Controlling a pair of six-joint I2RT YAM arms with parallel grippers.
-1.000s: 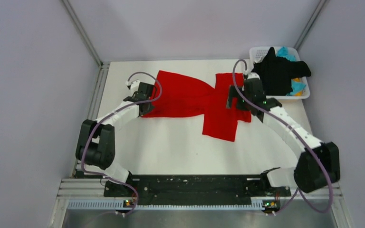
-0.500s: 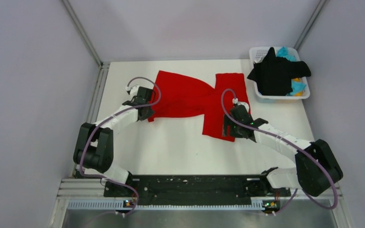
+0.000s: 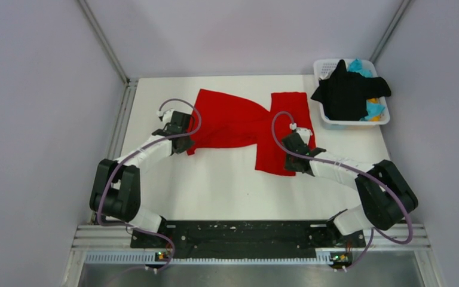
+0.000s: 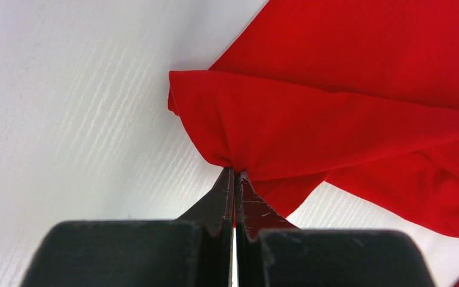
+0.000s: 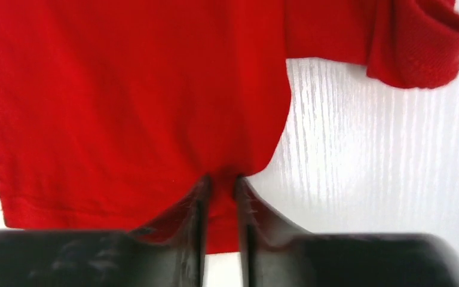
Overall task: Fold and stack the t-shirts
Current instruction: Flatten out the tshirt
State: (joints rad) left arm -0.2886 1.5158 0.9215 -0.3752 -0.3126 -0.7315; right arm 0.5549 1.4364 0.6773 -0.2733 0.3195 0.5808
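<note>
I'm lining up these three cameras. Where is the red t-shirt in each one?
Top external: red t-shirt spread mid-table.
Left wrist: upper right, a fold pinched by the left gripper.
Right wrist: upper left, hem in the right gripper.
Shared landmark: the white table under the cloth.

The right claw (image 5: 221, 182) has its two dark fingers (image 5: 182, 215) drawn close together, with a fold of the red t-shirt (image 5: 131, 89) pinched between the tips. The cloth puckers toward the tips. From the claw, the t-shirt spreads upward and to the left over the white table (image 5: 364, 179). Left of the claw, a stitched hem runs just above a strip of bare table. Directly right of the claw the table is bare. Farther up and right of the claw lies a doubled-over sleeve cuff (image 5: 421, 51).
</note>
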